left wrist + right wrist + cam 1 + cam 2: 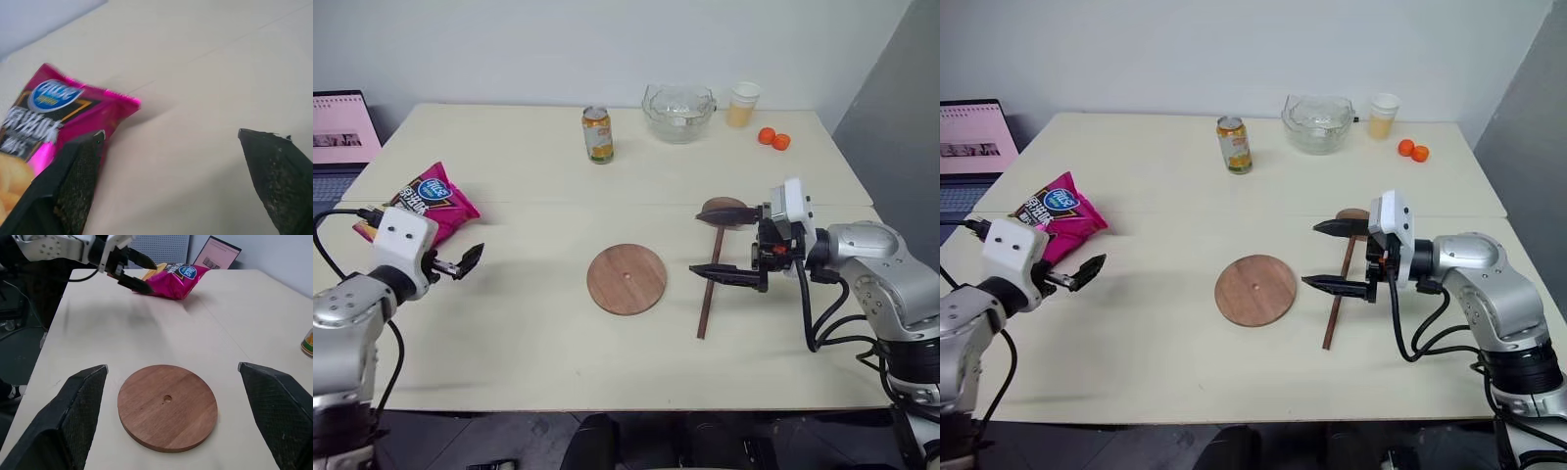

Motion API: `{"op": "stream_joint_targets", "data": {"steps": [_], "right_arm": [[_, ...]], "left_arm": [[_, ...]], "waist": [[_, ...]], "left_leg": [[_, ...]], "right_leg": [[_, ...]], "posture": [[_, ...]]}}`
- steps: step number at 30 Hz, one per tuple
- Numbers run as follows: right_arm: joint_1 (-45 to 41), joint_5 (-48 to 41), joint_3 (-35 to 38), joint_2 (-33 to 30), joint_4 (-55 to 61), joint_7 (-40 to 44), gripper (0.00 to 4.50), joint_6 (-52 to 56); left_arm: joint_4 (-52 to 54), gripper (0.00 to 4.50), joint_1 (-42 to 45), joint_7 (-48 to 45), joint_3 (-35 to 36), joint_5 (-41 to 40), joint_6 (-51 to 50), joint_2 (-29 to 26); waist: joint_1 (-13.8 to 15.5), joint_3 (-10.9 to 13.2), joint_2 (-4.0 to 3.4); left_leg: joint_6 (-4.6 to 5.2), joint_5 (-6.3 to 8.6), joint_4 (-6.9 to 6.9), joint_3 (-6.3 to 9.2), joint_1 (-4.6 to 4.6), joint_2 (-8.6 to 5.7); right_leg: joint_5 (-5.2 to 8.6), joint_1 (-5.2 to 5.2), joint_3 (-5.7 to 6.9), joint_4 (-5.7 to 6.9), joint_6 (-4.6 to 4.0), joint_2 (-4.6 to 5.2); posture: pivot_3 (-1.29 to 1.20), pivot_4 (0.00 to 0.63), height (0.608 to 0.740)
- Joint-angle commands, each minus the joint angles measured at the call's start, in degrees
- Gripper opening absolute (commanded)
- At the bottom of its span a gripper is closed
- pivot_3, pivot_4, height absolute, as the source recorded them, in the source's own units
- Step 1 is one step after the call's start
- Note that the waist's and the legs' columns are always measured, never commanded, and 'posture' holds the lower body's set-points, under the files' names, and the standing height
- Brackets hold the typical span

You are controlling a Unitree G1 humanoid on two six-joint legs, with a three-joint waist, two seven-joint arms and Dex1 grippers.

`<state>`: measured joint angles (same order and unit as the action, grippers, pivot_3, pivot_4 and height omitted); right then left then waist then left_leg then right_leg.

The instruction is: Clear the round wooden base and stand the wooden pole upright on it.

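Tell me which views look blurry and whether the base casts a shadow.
Left wrist view: the chip bag is smeared, its print unreadable. Right wrist view: the base is crisp, with a thin dark shadow under its near rim. Head views: evenly lit, only faint shadows beside the pole.

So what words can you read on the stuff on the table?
Pink chip bag: it has a blue round logo and big white letters on a dark panel, but they are too blurred to read.
Drink can: its label has print that is too small to read.
Laptop screen: it shows a pink page with text too small to read.
Nothing else bears any writing.
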<state>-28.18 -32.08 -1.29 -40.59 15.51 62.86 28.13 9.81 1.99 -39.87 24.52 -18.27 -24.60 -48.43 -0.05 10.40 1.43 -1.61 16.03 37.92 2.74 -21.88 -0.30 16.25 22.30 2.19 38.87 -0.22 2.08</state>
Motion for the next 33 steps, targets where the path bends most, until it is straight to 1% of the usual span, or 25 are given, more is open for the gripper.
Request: {"op": "stream_joint_targets", "data": {"steps": [1, 3, 6, 8, 10, 12, 14, 16, 19, 21, 22, 24, 28, 29, 33], "right_arm": [[0.82, -1.32, 2.77, -1.66, 2.54, 0.0, 4.5, 0.5], [1.97, -1.74, 3.58, -3.08, 4.4, -2.49, 4.5, 4.03], [2.53, -0.83, 4.23, -3.73, 5.37, -7.08, 4.5, 7.41], [2.69, -2.6, 5.02, -4.02, 6.39, -9.81, 4.5, 12.36], [1.94, -1.07, 5.15, -2.21, 7.44, -18.44, 4.5, 19.61], [0.69, -0.03, 6.21, 1.27, 7.74, -27.29, 4.5, 26.01], [-0.51, -0.81, 6.25, 3.9, 9.19, -32.73, 4.5, 33.79], [-1.81, -1.69, 5.51, 5.57, 10.88, -35.91, 4.5, 40.77], [-5.52, -2.63, 5.37, 10.41, 12.23, -40.77, 4.5, 54.95], [-7.34, -2.03, 4.67, 10.73, 13.02, -42.04, 4.5, 60.22], [-8.86, -1.89, 3.97, 11.2, 12.04, -44.29, 4.5, 62.31], [-11.58, -2.2, 1.95, 12.02, 10.12, -47.44, 4.5, 64.1], [-13.95, -6.26, 0.27, 13.37, 2.74, -54.63, 4.5, 64.37], [-14.42, -6.33, 0.58, 14.23, 1.04, -56.86, 4.5, 64.37], [-17.23, -11.21, 1.96, 17.25, -8.25, -66.61, 4.5, 64.37]], "left_arm": [[6.33, 4.49, -1.28, -5.77, 2.35, -4.12, -0.61, -3.0], [9.9, 4.49, -0.38, -11.48, -0.05, -8.08, -1.94, -5.27], [13.68, 4.49, 1.38, -16.05, -2.75, -12.08, -3.51, -7.08], [15.01, 4.49, 2.74, -17.88, -3.69, -13.79, -4.17, -7.98], [15.75, 4.49, 4.88, -20.39, -5.69, -15.28, -4.64, -8.93], [16.21, 4.49, 6.4, -21.92, -7.72, -15.55, -4.74, -9.62], [16.11, 4.49, 8.4, -22.59, -10.32, -14.77, -4.07, -9.51], [15.9, 4.49, 10.21, -22.91, -12.26, -14.37, -3.77, -9.06], [16.47, 4.49, 12.57, -23.93, -15.28, -14.46, -3.04, -8.08], [17.14, 4.49, 14.01, -23.94, -17.27, -14.41, -3.2, -7.39], [17.03, 4.49, 14.44, -23.91, -18.07, -14.16, -2.88, -6.93], [16.52, 4.49, 14.5, -24.27, -19.45, -13.16, -1.5, -6.38], [16.18, 4.49, 15.59, -24.06, -21.76, -11.63, -0.15, -4.99], [16.27, 4.49, 15.72, -24.09, -22.16, -11.32, 0.05, -4.75], [16.87, 4.49, 15.72, -24.25, -24.32, -9.47, 1.32, -3.81]], "waist": [[0.08, 0.01, -0.01], [0.09, 0.02, -0.03], [0.11, 0.02, -0.03], [0.07, 0.01, -0.02], [0.02, 0.03, -0.04], [-0.16, 0.02, -0.03], [-0.32, 0.03, -0.05], [-0.27, 0.05, -0.09], [-0.29, 0.05, -0.08], [-0.22, 0.05, -0.08], [-0.22, 0.06, -0.09], [-0.25, 0.06, -0.09], [-0.33, 0.05, -0.09], [-0.39, 0.05, -0.09], [-0.5, 0.05, -0.09]], "left_leg": [[0.0, 0.0, 0.0, 0.01, 0.0, 0.0], [0.01, 0.0, 0.0, 0.04, 0.01, 0.0], [0.01, 0.0, 0.01, 0.02, -0.01, -0.01], [0.01, 0.0, 0.01, -0.01, 0.0, -0.02], [0.01, 0.0, -0.01, -0.02, 0.01, -0.02], [0.01, 0.0, -0.02, 0.0, 0.01, 0.02], [0.01, 0.0, -0.03, -0.03, 0.03, 0.02], [0.01, 0.0, -0.04, -0.02, 0.02, 0.01], [0.01, 0.0, -0.03, -0.02, 0.0, 0.01], [0.01, 0.0, -0.03, 0.0, -0.01, 0.0], [0.02, 0.0, -0.03, 0.0, -0.01, -0.01], [0.03, 0.0, -0.02, -0.01, -0.02, -0.02], [0.04, 0.0, -0.04, 0.0, 0.0, -0.02], [0.04, 0.0, -0.04, 0.0, -0.01, -0.01], [0.04, 0.0, -0.03, -0.04, -0.02, -0.01]], "right_leg": [[0.0, 0.0, 0.01, 0.01, 0.0, 0.0], [0.0, 0.0, 0.03, 0.04, -0.01, -0.02], [0.0, -0.01, 0.03, 0.04, -0.01, -0.02], [0.0, -0.01, -0.01, 0.03, -0.01, -0.02], [0.01, -0.01, -0.01, 0.04, -0.01, -0.03], [0.01, 0.0, -0.01, 0.05, -0.01, -0.09], [0.01, 0.01, -0.05, 0.1, -0.01, -0.11], [0.01, 0.02, -0.04, 0.12, -0.01, -0.12], [0.01, 0.03, -0.05, 0.09, -0.01, -0.13], [0.01, 0.03, -0.04, 0.09, -0.01, -0.14], [0.01, 0.03, -0.04, 0.08, -0.01, -0.13], [0.01, 0.03, -0.05, 0.06, 0.0, -0.13], [0.01, 0.03, -0.05, 0.07, -0.01, -0.16], [0.01, 0.03, -0.04, 0.07, -0.01, -0.17], [0.01, 0.04, -0.08, 0.09, -0.01, -0.16]], "posture": [[0.0, 0.15, 0.74], [0.0, 0.15, 0.74], [0.0, 0.15, 0.74], [0.0, 0.15, 0.74], [0.0, 0.15, 0.74], [0.0, 0.15, 0.74], [0.0, 0.15, 0.74], [0.0, 0.15, 0.74], [0.0, 0.15, 0.74], [0.0, 0.15, 0.74], [0.0, 0.15, 0.74], [0.0, 0.15, 0.74], [0.0, 0.15, 0.74], [0.0, 0.15, 0.74], [0.0, 0.15, 0.74]]}}
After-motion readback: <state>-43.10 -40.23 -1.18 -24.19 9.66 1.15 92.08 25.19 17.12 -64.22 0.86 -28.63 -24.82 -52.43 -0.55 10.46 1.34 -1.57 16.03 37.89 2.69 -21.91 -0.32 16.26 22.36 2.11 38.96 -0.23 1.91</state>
